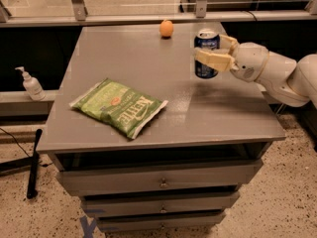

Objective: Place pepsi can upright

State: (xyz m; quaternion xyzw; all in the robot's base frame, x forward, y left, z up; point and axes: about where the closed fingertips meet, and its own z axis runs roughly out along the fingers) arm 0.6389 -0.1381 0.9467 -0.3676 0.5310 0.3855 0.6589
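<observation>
The pepsi can point(205, 52) is dark blue with a silver top and stands upright over the right side of the grey table point(148, 73). Its base is held clear of the surface. My gripper point(214, 51) comes in from the right on a white arm and is shut on the can, with one cream finger point(212, 59) across the can's front and the other behind it.
A green chip bag point(119, 106) lies flat on the table's front left. A small orange point(166, 28) sits at the back edge. A hand-sanitizer bottle point(30, 84) stands on a ledge left of the table. Drawers are below the tabletop.
</observation>
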